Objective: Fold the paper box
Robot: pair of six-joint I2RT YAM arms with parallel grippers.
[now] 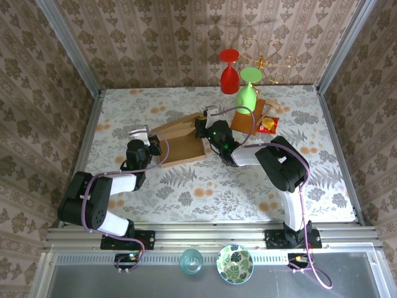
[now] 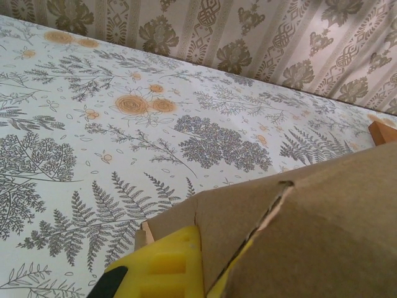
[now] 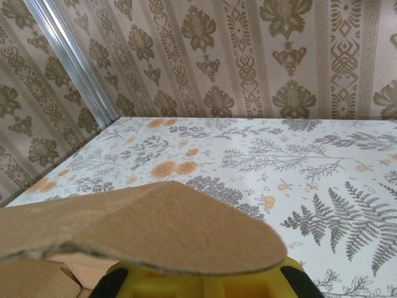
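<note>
Jaws clenched both sides: L gripper (image 1: pixel 154 148) pinches paper box (image 1: pixel 181 143) at its left edge, R gripper (image 1: pixel 205 126) a rounded flap (image 3: pixel 155 223) opposite, so sheet spans betw. the two jaw pairs, prob. to bend walls up along creases.

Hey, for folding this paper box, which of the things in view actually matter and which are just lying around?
Part of the job: paper box.

Just lying about: red wine glass, green wine glass, wooden stand, snack packet, gold wire ornament, bluish tumbler, patterned bowl.
</note>
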